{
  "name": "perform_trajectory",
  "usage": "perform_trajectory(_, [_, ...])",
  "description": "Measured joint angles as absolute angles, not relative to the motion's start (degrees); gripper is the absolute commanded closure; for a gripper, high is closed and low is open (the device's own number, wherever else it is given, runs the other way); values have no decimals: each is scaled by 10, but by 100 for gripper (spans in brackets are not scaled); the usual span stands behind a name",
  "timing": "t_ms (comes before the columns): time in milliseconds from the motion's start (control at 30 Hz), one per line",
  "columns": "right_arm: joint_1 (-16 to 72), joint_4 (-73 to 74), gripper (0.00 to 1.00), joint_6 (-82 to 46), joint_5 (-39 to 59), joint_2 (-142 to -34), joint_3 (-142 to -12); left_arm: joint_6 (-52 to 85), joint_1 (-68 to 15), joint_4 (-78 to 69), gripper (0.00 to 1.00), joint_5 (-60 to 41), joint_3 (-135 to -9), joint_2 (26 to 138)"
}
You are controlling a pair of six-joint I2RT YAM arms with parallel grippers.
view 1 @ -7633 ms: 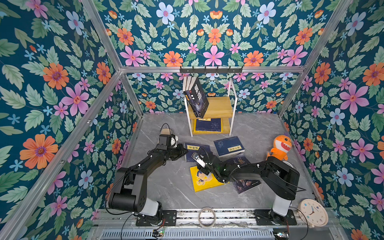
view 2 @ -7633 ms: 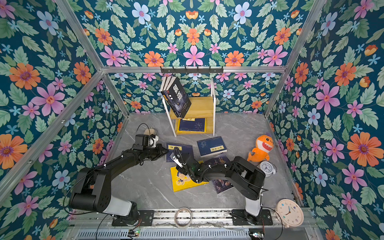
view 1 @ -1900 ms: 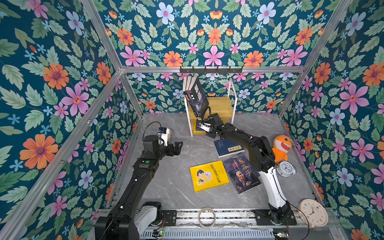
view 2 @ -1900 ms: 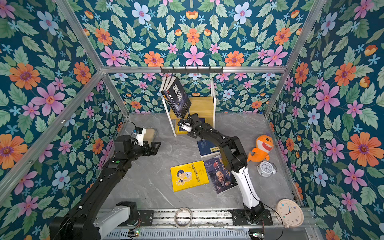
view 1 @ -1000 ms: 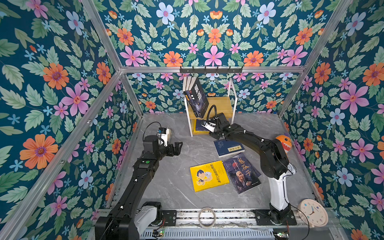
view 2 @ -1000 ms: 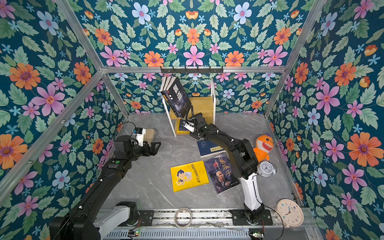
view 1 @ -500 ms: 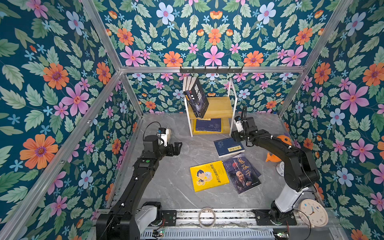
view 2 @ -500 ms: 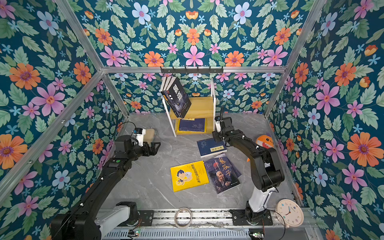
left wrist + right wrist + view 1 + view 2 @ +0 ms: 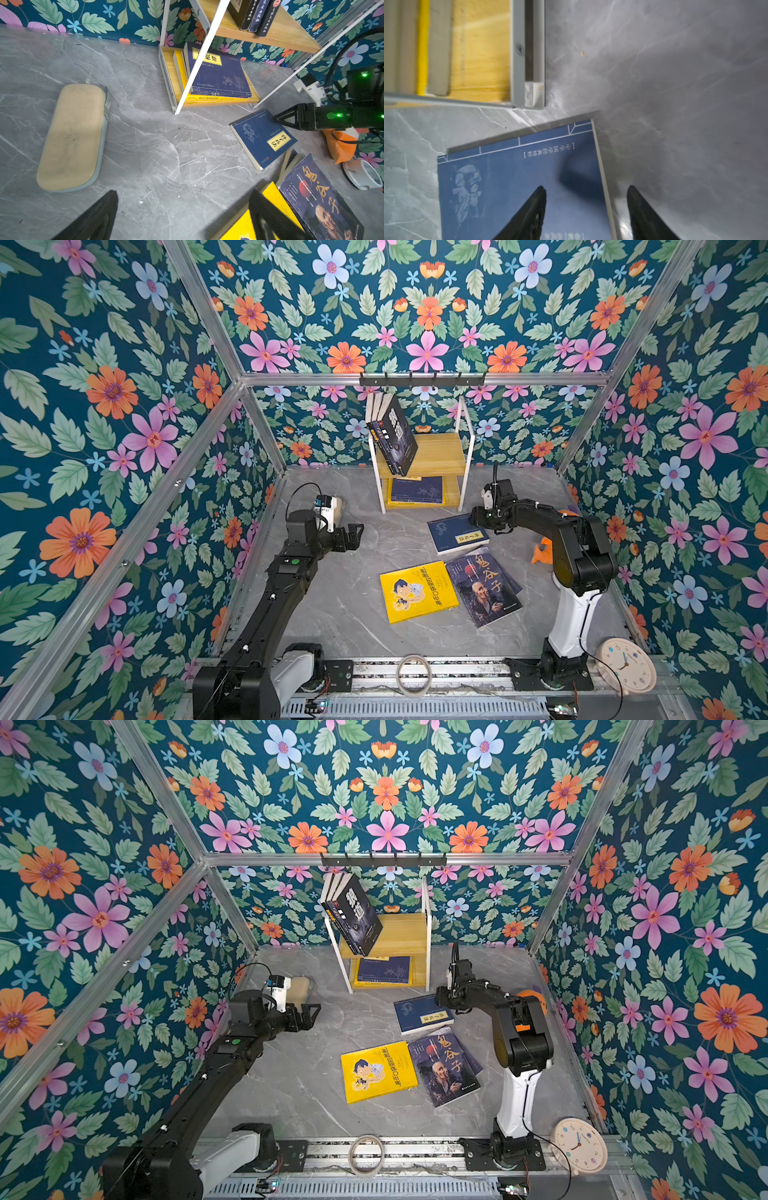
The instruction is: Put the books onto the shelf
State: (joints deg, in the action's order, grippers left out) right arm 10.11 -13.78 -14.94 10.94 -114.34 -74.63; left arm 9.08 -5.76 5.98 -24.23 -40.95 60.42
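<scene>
Right gripper is held spread and empty astride one edge of the blue book. The book is laid flat just before the shelf at the surface's back edge. Left gripper is spread wide, empty.

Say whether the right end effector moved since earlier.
Yes: the right end effector withdrew from the white-framed wooden shelf, rightward, to above the navy yellow-labelled book.
</scene>
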Motion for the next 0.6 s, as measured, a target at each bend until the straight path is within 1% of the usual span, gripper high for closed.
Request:
perform_trajectory(100, [101,-120,46,-173,132,-1144,-736,91,-57,60,0,-241,-410,608])
perform_trajectory(200, [113,-90,47,-196,145,-1140,-719,100,-57,59,0,-242,-408,609])
perform_trajectory(400, [168,-28,48,-251,161,-1108,-652,106,-57,57,0,-246,-404,615])
perform_trajectory(600, [238,39,48,-320,147,-1085,-599,109,-57,56,0,-246,-398,617])
